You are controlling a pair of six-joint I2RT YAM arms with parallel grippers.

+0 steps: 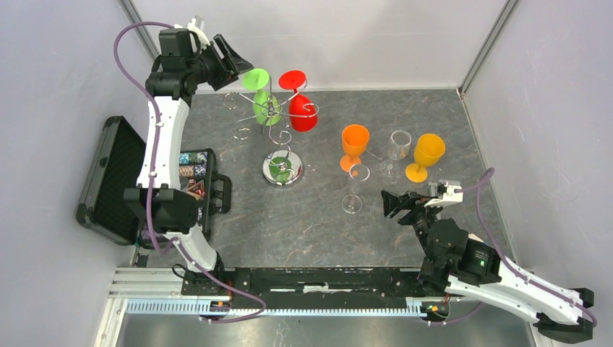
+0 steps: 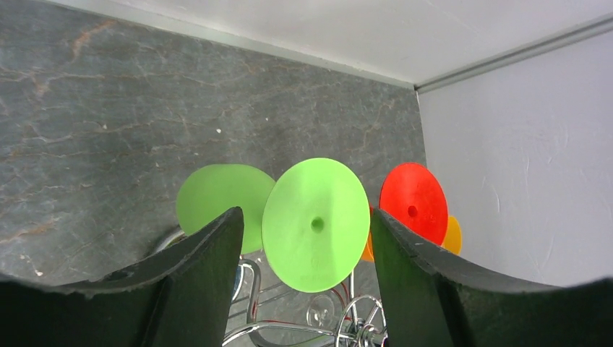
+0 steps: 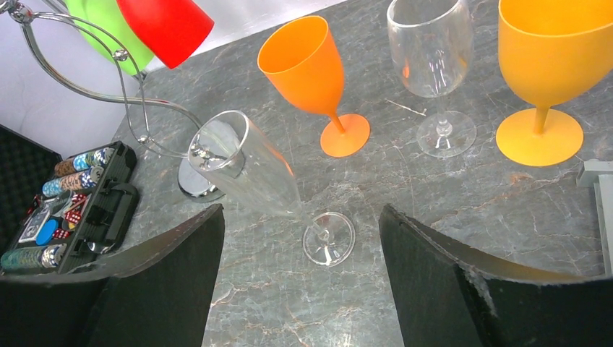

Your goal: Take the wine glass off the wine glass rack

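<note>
L gripper (image 2: 307, 224): fingers spread, empty. Green glass (image 2: 316, 224): hangs inverted on rack (image 1: 282, 172), foot just ahead, centred betw. fingers. Advice: close on stem under foot, slide out along arm. R gripper (image 3: 302, 213): spread, idle.

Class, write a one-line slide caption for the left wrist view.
Left end effector, open, framing the green wine glass on the rack.

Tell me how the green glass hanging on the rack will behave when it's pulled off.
The green glass looks like opaque plastic, so it is probably light and not brittle. Its smooth foot may slip in the left gripper. Since it hangs from thin wire, a tug could rock the rack.
</note>
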